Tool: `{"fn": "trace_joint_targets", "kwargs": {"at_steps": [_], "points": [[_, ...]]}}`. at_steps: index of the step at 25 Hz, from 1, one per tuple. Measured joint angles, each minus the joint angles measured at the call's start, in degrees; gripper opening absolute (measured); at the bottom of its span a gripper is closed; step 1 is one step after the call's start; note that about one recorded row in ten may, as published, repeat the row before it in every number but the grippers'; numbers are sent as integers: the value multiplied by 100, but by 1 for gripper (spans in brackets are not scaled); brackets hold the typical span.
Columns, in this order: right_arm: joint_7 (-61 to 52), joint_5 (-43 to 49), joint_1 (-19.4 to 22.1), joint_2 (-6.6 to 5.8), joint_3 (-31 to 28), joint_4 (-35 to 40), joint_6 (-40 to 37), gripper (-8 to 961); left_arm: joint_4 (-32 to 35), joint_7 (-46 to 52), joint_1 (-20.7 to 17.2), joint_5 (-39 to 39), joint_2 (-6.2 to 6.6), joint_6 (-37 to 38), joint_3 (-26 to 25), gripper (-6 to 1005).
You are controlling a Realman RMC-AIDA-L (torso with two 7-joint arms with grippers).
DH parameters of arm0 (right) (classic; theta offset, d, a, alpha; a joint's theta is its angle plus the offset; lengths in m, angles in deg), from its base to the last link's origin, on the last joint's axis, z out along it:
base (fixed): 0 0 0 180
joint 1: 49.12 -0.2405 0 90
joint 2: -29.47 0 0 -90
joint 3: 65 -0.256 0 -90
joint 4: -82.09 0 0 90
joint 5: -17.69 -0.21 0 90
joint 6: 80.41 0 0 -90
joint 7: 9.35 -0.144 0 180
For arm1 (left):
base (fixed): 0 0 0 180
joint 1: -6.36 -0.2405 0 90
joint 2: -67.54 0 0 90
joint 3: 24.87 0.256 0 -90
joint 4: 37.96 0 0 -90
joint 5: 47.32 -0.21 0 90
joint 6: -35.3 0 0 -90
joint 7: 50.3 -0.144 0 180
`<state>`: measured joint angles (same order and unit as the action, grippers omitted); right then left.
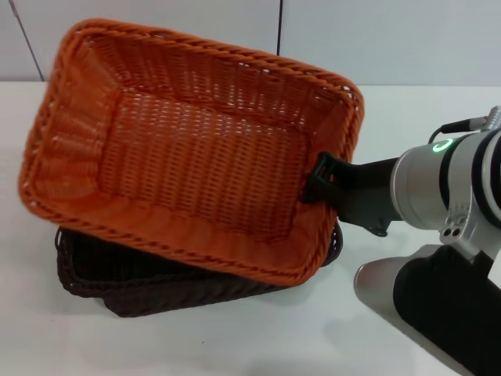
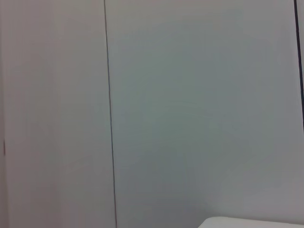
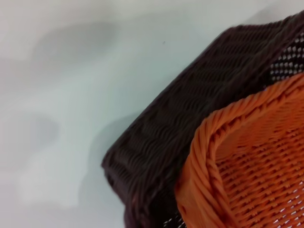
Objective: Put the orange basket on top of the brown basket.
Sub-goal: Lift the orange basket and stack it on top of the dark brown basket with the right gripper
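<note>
The orange basket (image 1: 196,149) is held tilted above the brown basket (image 1: 149,286), which lies on the white table and is mostly hidden under it. My right gripper (image 1: 322,178) is shut on the orange basket's right rim, one black finger showing inside the rim. In the right wrist view the orange basket's corner (image 3: 247,166) hangs over the brown basket's wall (image 3: 190,123). My left gripper is out of sight in every view; the left wrist view shows only a wall and a white edge.
The white table (image 1: 258,337) stretches around the baskets. My right arm (image 1: 446,196) reaches in from the right. A pale wall with a dark seam (image 2: 109,114) stands behind the table.
</note>
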<state>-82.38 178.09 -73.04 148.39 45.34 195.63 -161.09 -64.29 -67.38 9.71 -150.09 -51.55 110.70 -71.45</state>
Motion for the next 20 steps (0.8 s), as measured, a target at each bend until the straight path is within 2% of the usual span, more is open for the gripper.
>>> {"fn": "trace_joint_targets", "kwargs": {"at_steps": [8, 17, 20], "points": [[-275, 109, 98, -5, 123, -212, 128, 183, -55, -24, 56, 67, 0, -16, 0, 770], [-340, 114, 512, -100, 268, 188, 127, 194, -111, -28, 114, 67, 9, -62, -9, 770], [-341, 114, 640, -101, 280, 355, 145, 321, -109, -29, 149, 67, 9, -138, -18, 770]]}}
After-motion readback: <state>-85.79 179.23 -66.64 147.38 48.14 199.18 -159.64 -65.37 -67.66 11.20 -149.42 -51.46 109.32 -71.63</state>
